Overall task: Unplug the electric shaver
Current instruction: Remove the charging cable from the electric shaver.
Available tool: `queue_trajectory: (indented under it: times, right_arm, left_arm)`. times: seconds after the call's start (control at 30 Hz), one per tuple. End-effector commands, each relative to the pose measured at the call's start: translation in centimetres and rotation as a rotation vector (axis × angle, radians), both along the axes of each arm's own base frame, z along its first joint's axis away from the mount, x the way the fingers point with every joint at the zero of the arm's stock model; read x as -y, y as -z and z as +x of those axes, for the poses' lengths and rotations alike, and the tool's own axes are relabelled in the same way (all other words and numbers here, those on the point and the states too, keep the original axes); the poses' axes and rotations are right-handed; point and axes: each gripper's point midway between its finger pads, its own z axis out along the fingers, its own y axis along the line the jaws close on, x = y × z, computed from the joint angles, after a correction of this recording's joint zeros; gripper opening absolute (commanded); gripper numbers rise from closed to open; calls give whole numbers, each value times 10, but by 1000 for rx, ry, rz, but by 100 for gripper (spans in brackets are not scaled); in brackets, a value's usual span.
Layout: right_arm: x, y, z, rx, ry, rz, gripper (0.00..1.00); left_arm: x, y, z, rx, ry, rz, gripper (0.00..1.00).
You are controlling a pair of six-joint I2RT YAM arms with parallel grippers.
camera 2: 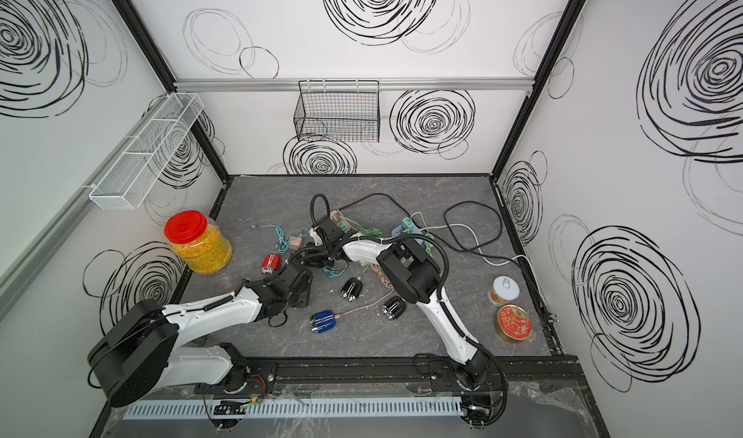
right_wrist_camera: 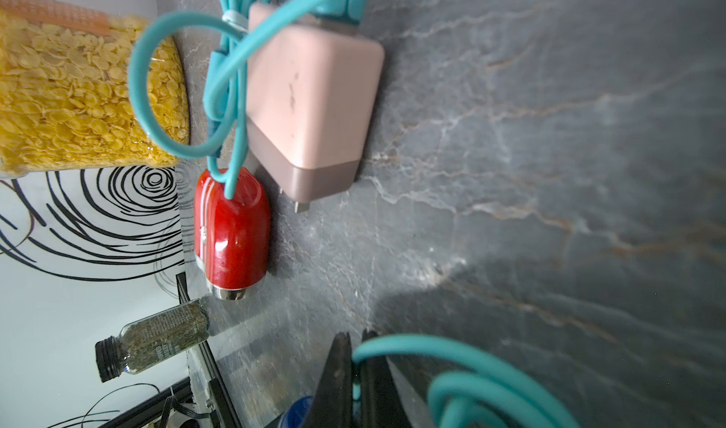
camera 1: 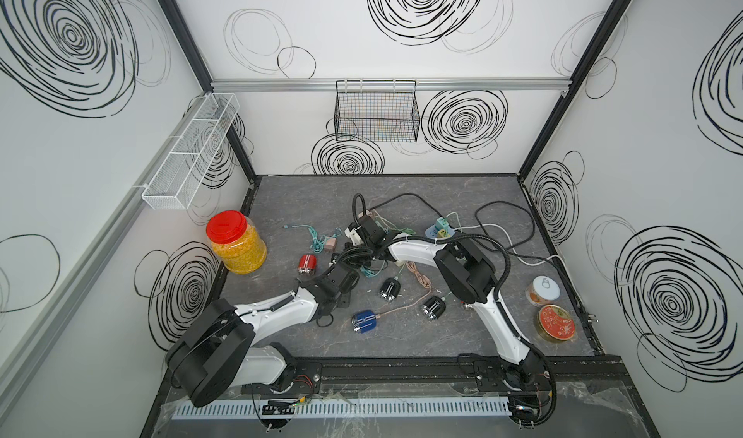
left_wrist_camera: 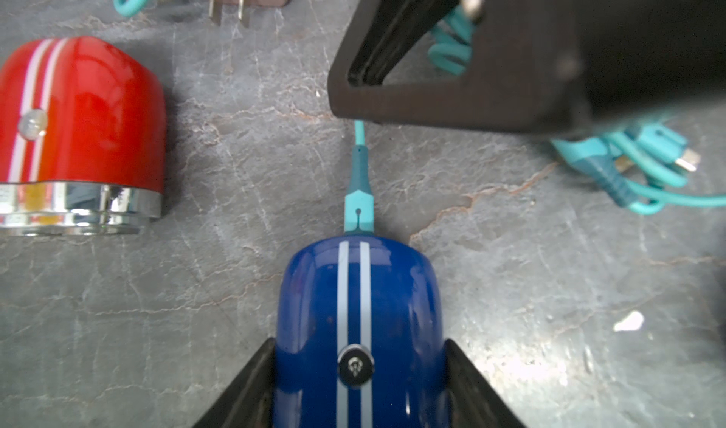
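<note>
the left pincer [left_wrist_camera: 359,343] is closed partway, its two fingers [left_wrist_camera: 251,390] lying against both flanks of the blue shaver [left_wrist_camera: 393,300], which it holds flat on the grey surface [left_wrist_camera: 157,308]. a teal plug [left_wrist_camera: 358,214] is seated in the shaver's rounded end, and the teal cable [left_wrist_camera: 359,131] runs straight out from it and passes under the right pincer [right_wrist_camera: 355,363]. the right pincer's jaws are fully closed, pinching that teal cable between them, with more of the cable coiled just beside it.

in both top views the two pincers meet near the middle of the surface, and the held shaver is hidden beneath the left wrist. from that meeting point, a red shaver [camera 1: 306,264] lies close by at 9 o'clock. a pink charger [camera 1: 330,244] with teal cord looped on it sits at 11 o'clock. a red-lidded jar of yellow flakes [camera 1: 237,243] stands farther out at 9 o'clock, by the edge. a second blue shaver [camera 1: 364,321], with a pinkish cord in its end, lies at 6 o'clock. two black shavers [camera 1: 389,288] [camera 1: 433,307] lie at 5 and 4 o'clock. two round tins [camera 1: 542,290] [camera 1: 557,322] sit well apart at the 3 to 4 o'clock edge.
</note>
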Motion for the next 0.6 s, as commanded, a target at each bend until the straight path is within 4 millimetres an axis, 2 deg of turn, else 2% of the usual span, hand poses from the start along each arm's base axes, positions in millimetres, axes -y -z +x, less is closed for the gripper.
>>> queue_trajectory:
  times: [0.0,0.33,0.57]
  right_arm:
    - [-3,1,-7,-10,-25,-9,7]
    - [3,-3,8,6,0,0,2]
    - [6,-4,22,16,26,-3,2]
  left_arm:
    - [-4,-3,2,19,-26,-18,58]
    - [-8,-7,-8,31,-32,-31,18]
    - [-1,0,-15,-2,-4,-43,8]
